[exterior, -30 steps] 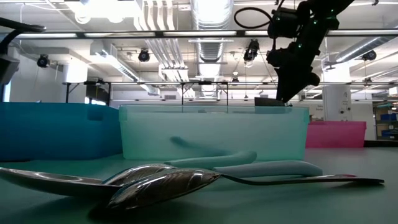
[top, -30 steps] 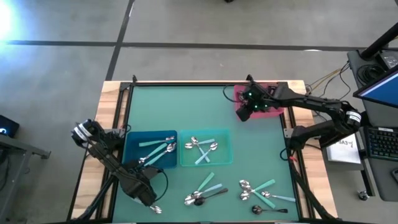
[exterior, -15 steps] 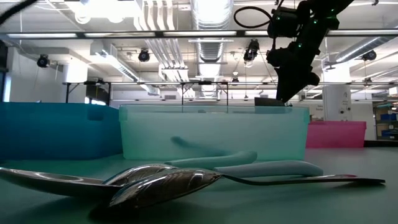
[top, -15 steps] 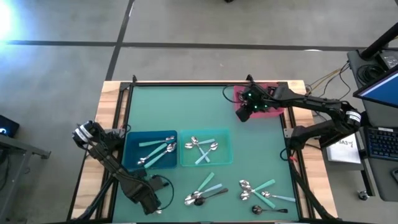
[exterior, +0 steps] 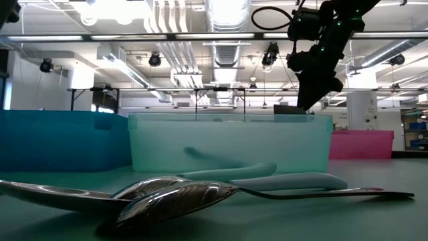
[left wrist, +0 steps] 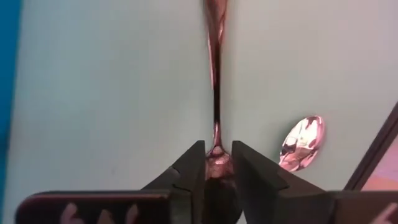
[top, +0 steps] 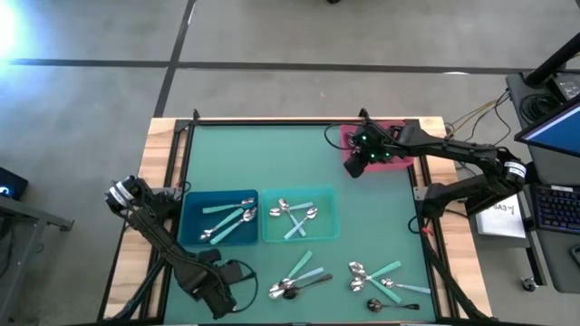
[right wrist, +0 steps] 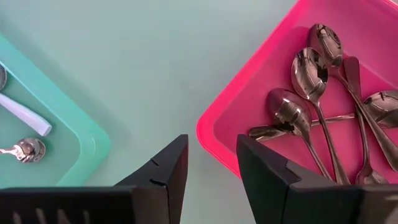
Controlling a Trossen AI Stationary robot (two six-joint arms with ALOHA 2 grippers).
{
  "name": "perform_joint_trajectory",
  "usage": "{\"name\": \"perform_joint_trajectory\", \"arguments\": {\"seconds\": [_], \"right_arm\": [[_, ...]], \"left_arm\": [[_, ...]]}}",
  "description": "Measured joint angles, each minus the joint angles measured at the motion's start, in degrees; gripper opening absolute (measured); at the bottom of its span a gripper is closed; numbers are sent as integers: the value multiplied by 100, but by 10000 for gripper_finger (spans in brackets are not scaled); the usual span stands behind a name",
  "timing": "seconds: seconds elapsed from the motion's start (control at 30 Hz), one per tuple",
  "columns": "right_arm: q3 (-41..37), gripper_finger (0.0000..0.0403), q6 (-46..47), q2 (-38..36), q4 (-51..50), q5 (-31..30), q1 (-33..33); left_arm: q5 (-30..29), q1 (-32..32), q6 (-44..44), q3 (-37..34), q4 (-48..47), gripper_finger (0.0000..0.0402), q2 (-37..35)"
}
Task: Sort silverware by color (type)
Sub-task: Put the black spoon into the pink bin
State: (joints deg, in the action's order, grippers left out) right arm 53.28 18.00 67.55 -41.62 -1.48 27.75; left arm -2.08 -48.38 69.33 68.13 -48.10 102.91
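The green table held three bins: a blue bin and a teal bin side by side toward the front, each with a few spoons in it, and a pink bin at the far right corner with dark spoons inside. More loose spoons lay in two clusters near the front edge, so the sorting looked roughly half done. Over the last second the left gripper had shifted along the front edge from beside a silver spoon, which no longer showed there, and its fingers had squeezed and then eased a little. In the left wrist view the fingers stood close together above a dark spoon on the table, not yet gripping it; that probably meant a fresh pick bound for the pink bin. The right gripper hung with fingers apart above the near rim of the pink bin, holding nothing, unmoved.
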Motion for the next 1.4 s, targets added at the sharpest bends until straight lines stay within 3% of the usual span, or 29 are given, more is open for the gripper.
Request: {"name": "perform_joint_trajectory", "arguments": {"seconds": [0.2, 0.4, 0.67, 1.0, 1.13, 1.33, 1.4], "right_arm": [[0, 128, -18, 2, 2, 0, 0], [0, 128, -82, 2, 0, 0, 0], [0, 128, -105, 2, 0, 2, -2], [0, 128, -105, 2, 1, 2, -2], [0, 128, -105, 2, 2, 0, -2], [0, 127, -105, 4, 2, 2, -2], [-2, 127, -105, 4, 4, 2, -2]], "left_arm": [[0, 0, -19, 21, 65, 81, 0], [-27, 0, -8, -325, 924, 105, 0], [-352, 21, 182, -626, 783, 143, 0], [-134, 27, 321, -721, 952, 146, 282], [-56, 29, 411, -679, 809, 122, 457], [30, 37, 384, -670, 801, 17, 424], [53, 37, 420, -652, 809, 10, 406]]}}
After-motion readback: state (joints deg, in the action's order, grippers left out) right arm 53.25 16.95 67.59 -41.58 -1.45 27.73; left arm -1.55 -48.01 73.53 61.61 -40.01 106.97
